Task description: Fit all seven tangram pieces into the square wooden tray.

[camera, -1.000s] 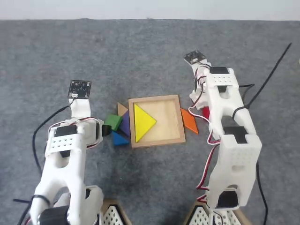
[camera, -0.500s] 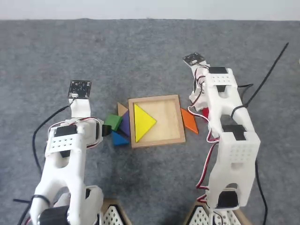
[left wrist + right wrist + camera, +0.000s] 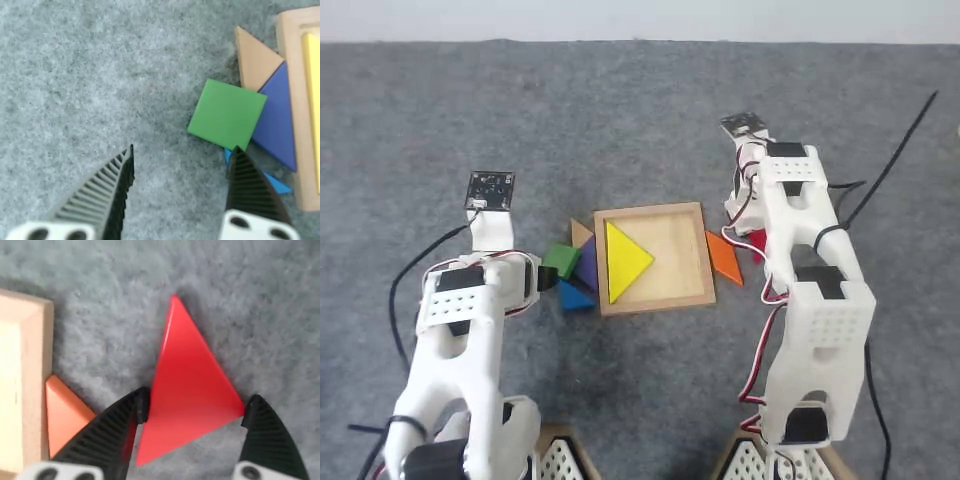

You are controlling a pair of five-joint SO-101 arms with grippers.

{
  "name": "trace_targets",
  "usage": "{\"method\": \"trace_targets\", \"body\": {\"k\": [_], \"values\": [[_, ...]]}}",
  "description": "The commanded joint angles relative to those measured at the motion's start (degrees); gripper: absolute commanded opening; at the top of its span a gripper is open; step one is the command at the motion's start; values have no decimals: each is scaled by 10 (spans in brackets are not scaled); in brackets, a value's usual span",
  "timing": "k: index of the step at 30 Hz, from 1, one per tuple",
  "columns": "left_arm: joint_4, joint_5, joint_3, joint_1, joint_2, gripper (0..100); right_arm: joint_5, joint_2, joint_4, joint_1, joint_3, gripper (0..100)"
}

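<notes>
- Wood frames the job: the square wooden tray (image 3: 650, 211) lies on the grey felt-like tabletop (image 3: 620, 120) between the two arms, and it holds one piece, the yellow triangle (image 3: 625, 260). Its long edge runs along the tray wall on the left arm's side.
- By my count one of seven is placed and six are left. All six lie on the tabletop just outside the tray.
- On the left arm's side four pieces are bunched against the rim. The green square (image 3: 227, 114) lies farthest out and overlaps or abuts the purple triangle (image 3: 277, 117). The tan triangle (image 3: 255, 57) is beside them, and a light blue triangle (image 3: 272, 182) is partly tucked under.
- On the right arm's side the orange piece (image 3: 724, 258), seemingly the parallelogram, rests against the tray's outer wall. The red triangle (image 3: 187, 390) is just beyond it.
- The pieces look like flat, thin tiles with crisp edges and smooth painted faces. I expect they give little to grip from above on the soft surface.
- The left gripper (image 3: 182, 152) hangs low with its fingers apart, holding nothing. One fingertip is at the green square's nearest corner.
- The right gripper (image 3: 197, 400) is also spread, with a finger on either side of the red triangle's wide end. It is clamped on it, as far as I can tell.
- The red triangle looks like the next candidate.
</notes>
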Motion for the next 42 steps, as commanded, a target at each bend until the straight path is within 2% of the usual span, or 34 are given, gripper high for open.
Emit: {"method": "trace_targets", "body": {"k": [1, 7, 13, 20, 23, 31, 39, 42], "values": [[-11, 3, -5, -4, -18, 294, -17, -6, 44, 2, -33, 277], [-11, 3, -5, -4, -18, 294, -58, -15, 112, -5, -107, 277], [-11, 3, -5, -4, -18, 294, -86, -93, 148, -35, -110, 277], [-9, 3, -5, -4, -18, 294, -55, -76, 149, -29, -109, 288], [-10, 3, -5, -4, -18, 294, -26, -26, 145, -30, -113, 340], [-11, 3, -5, -4, -18, 294, -20, 30, 101, -27, -113, 368], [-11, 3, -5, -4, -18, 294, -25, 71, 102, -17, -113, 281], [-11, 3, -5, -4, -18, 294, -55, 75, 103, -17, -113, 247]]}}
